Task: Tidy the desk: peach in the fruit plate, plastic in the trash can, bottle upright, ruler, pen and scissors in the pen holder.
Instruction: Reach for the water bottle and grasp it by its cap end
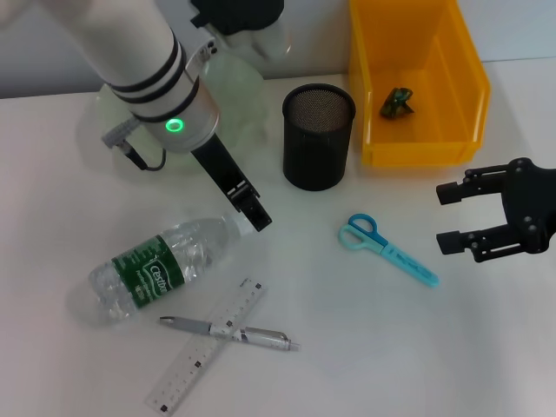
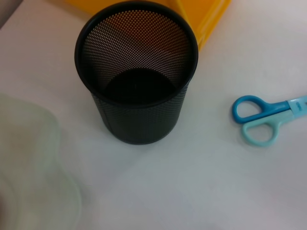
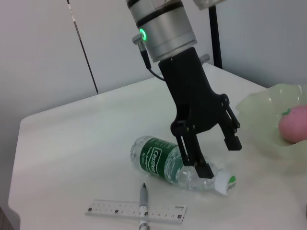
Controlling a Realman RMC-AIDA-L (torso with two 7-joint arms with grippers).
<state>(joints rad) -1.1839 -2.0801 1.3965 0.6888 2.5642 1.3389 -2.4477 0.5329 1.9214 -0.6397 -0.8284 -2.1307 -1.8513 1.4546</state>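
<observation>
A clear bottle with a green label lies on its side at the front left, white cap toward the middle. My left gripper hangs open just over the bottle's neck, fingers spread and holding nothing. A ruler with a pen across it lies in front of the bottle. Blue scissors lie right of centre, near my open, empty right gripper. The black mesh pen holder stands empty. The peach sits in the pale green fruit plate. Green plastic lies in the yellow trash can.
The fruit plate is at the back left, partly hidden behind my left arm. The trash can stands right beside the pen holder. In the left wrist view the scissors' handles lie a short way from the holder.
</observation>
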